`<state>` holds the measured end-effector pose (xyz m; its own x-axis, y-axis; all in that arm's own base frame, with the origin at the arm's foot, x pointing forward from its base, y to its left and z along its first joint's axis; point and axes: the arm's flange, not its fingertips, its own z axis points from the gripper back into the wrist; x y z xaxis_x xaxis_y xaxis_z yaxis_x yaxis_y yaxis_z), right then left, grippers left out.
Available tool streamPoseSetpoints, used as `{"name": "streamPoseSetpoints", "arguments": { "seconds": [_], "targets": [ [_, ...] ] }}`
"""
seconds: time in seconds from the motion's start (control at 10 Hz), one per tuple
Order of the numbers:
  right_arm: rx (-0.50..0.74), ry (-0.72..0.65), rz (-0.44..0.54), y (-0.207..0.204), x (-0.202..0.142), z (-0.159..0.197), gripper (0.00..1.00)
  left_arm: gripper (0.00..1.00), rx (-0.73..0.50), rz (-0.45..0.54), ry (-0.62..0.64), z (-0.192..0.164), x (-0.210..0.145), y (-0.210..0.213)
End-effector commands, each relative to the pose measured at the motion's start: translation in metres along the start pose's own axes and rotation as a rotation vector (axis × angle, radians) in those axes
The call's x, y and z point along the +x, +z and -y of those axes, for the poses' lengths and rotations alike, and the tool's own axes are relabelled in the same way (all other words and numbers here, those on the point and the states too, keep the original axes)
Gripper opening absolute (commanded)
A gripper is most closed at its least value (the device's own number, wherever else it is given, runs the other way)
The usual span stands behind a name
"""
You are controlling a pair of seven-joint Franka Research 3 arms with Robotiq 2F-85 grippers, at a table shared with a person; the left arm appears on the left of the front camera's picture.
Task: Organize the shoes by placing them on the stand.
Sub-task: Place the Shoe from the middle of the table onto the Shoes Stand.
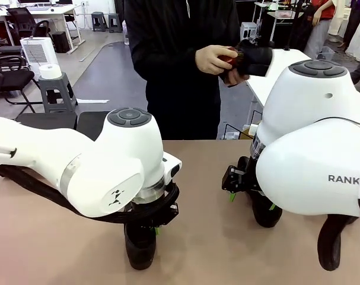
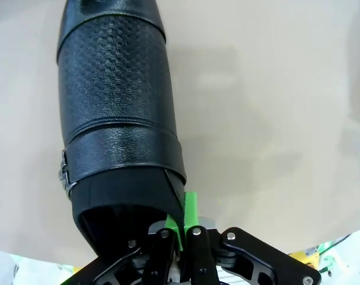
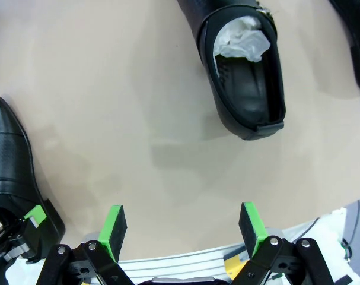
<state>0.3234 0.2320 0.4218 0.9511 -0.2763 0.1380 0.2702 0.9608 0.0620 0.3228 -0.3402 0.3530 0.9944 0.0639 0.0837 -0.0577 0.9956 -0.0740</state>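
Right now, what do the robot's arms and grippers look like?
Both are glossy white with rounded shells and grey disc joint caps. The left arm has a black figure logo and black cables beneath; the right arm reads RANK. The left gripper and right gripper are black linkages with green pads.

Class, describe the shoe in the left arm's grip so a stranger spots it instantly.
On the tan table, look beneath the robot's left arm. The black shoe there has a buckled strap, and unlike its neighbours, green fingers pinch its heel rim.
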Motion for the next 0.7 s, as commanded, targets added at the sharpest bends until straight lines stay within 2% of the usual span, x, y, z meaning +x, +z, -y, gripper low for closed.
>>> {"name": "streamPoseSetpoints", "arguments": {
  "seconds": [0.0,0.2,0.3,0.4,0.5,0.6],
  "targets": [
    [0.017,0.017,0.003,0.000,0.003,-0.003,1.00,0.00,-0.015,0.006,0.016,-0.019,0.001,0.020],
    [0.000,0.000,0.000,0.000,0.000,0.000,1.00,0.00,-0.125,0.045,0.030,-0.055,0.004,0.071],
    [-0.012,0.065,-0.006,0.005,-0.003,-0.028,1.00,0.00,-0.299,0.147,-0.022,-0.081,0.005,0.103],
    [0.002,0.108,-0.023,0.007,-0.009,-0.057,1.00,0.00,-0.367,0.201,-0.039,-0.109,0.011,0.127],
    [-0.007,0.153,-0.036,0.007,-0.017,-0.087,1.00,0.00,-0.376,0.245,-0.066,-0.138,0.021,0.144],
    [-0.007,0.202,-0.059,0.004,-0.029,-0.113,1.00,0.00,-0.305,0.324,-0.119,-0.168,0.039,0.153]
  ]
}}
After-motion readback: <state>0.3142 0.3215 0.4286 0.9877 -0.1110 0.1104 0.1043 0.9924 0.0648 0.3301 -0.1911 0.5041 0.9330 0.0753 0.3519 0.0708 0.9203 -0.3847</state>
